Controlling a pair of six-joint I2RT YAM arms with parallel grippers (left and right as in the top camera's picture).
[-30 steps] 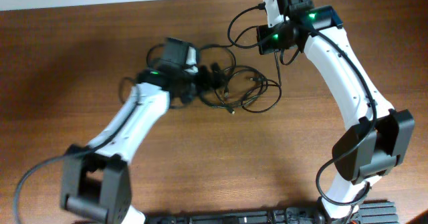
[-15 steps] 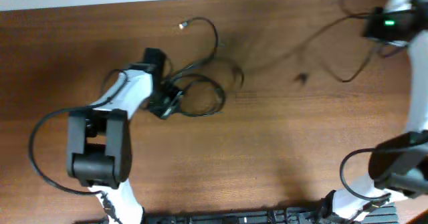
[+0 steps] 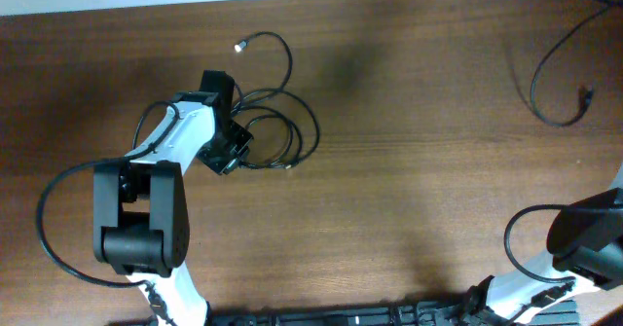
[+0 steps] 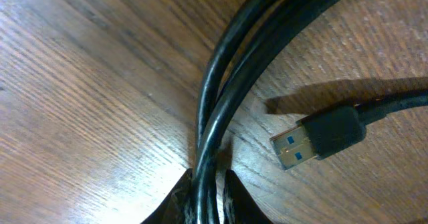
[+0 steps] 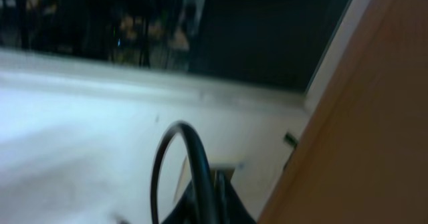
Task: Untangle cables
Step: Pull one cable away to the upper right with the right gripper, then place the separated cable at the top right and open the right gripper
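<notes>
One black cable [image 3: 292, 122] lies in loops on the brown table [image 3: 409, 199] at the left, its small plug end [image 3: 238, 46] toward the back. My left gripper [image 3: 226, 154] is shut on two strands of this cable [image 4: 221, 110] at the loops' left side; a USB plug [image 4: 314, 140] lies just to the right of the fingertips [image 4: 234, 194]. A second black cable [image 3: 550, 83] curves down from the top right corner, ending in a plug [image 3: 587, 96]. My right gripper [image 5: 210, 197] is outside the overhead view, shut on a black cable [image 5: 194, 150] that arcs up from its jaws.
The left arm [image 3: 175, 141] reaches from the front left. Only the right arm's base [image 3: 584, 238] shows at the right edge. In the right wrist view, the table edge [image 5: 374, 103] runs along the right, with a pale surface beyond it.
The arms were together over one tangle at the table's middle. The left gripper closed on a cable and dragged it left; the right carried another off to the far right.
</notes>
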